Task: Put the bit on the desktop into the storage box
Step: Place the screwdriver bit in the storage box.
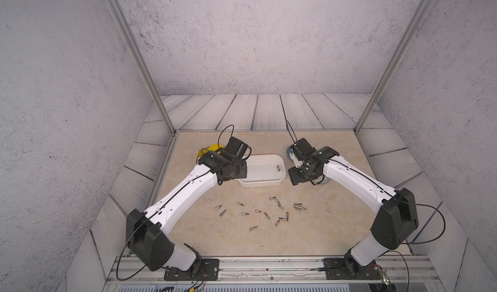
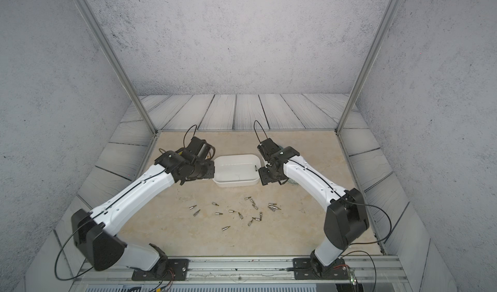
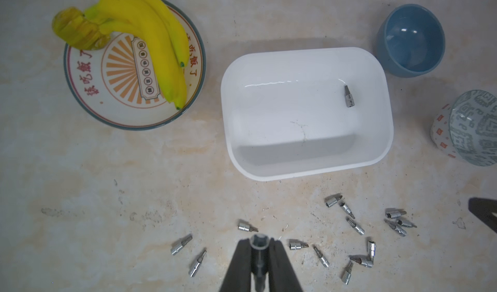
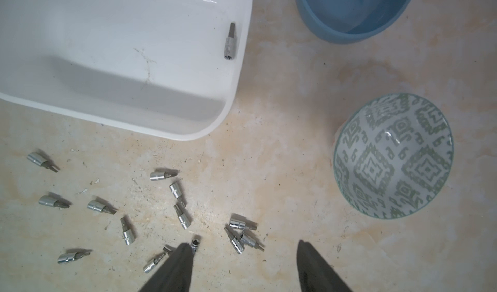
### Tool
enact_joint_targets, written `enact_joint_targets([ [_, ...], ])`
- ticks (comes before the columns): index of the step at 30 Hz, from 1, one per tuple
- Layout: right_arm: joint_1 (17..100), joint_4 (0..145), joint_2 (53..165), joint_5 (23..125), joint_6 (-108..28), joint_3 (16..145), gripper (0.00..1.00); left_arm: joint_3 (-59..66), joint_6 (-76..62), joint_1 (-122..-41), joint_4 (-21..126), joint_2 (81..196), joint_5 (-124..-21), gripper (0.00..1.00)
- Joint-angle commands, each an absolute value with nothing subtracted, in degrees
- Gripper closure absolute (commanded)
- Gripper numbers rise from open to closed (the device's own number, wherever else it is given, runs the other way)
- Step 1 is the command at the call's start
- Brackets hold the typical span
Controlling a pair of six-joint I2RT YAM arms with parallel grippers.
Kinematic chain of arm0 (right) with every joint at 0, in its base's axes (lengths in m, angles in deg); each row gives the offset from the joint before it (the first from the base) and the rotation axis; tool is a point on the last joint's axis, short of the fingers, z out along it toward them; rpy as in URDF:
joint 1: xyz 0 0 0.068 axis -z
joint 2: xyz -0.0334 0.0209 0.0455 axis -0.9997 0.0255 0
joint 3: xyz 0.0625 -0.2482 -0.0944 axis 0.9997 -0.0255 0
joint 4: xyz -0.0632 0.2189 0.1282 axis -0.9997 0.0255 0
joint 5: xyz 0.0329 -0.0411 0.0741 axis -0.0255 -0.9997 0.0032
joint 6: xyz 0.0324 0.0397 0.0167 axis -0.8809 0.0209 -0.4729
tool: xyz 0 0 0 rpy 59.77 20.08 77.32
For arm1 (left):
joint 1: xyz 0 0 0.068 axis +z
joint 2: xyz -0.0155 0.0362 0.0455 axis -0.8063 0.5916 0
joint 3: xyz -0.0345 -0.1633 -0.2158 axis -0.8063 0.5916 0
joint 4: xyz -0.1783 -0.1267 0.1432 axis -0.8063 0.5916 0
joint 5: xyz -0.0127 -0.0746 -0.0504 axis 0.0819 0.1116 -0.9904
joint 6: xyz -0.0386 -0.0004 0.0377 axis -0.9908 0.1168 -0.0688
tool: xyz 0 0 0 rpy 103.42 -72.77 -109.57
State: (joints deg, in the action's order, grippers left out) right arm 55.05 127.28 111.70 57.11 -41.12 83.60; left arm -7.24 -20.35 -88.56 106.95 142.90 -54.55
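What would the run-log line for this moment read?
left gripper: shut on held bit | right gripper: open, empty | storage box: one stored bit | desktop: many loose bits

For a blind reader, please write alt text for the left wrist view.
The left gripper holds a bit above the desktop, where other bits lie scattered. Beyond: a white box with one bit inside, a plate of bananas, two bowls.

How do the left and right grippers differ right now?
The left gripper is shut on a bit; the right gripper is open and empty. The left gripper sits at one end of the storage box, the right gripper at the opposite end. Both hang above the desktop.
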Motion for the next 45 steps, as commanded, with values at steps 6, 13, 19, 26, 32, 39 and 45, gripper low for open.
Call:
enact_joint_targets([
  [6, 56.1, 122.4, 103.0, 56.2, -46.8, 72.3, 0.34, -31.2, -10.9, -86.9, 112.9, 169.6, -64.5, 1.0],
  [13, 56.1, 122.0, 101.6, 57.8, -48.5, 68.3, 0.34, -37.8, -10.6, -86.9, 108.3, 178.5, -69.5, 1.0],
  [19, 56.1, 122.4, 101.6, 57.6, -48.7, 67.6, 0.34, -41.7, -11.3, -88.1, 106.2, 185.0, -71.6, 1.0],
  [26, 56.2, 120.9, 103.0, 60.3, -48.9, 66.1, 0.35, -44.5, -12.7, -88.9, 104.5, 190.1, -72.1, 1.0],
  [32, 56.2, 118.2, 104.3, 63.5, -49.7, 62.1, 0.36, -47.0, -13.3, -89.7, 104.3, 193.0, -72.0, 1.0],
  [39, 56.0, 114.1, 104.2, 67.8, -50.8, 56.1, 0.37, -50.1, -14.2, -89.9, 105.1, 197.0, -73.1, 1.0],
  [45, 55.6, 112.6, 104.1, 67.7, -50.9, 52.3, 0.38, -50.4, -14.6, -89.9, 105.0, 198.9, -73.2, 1.0],
])
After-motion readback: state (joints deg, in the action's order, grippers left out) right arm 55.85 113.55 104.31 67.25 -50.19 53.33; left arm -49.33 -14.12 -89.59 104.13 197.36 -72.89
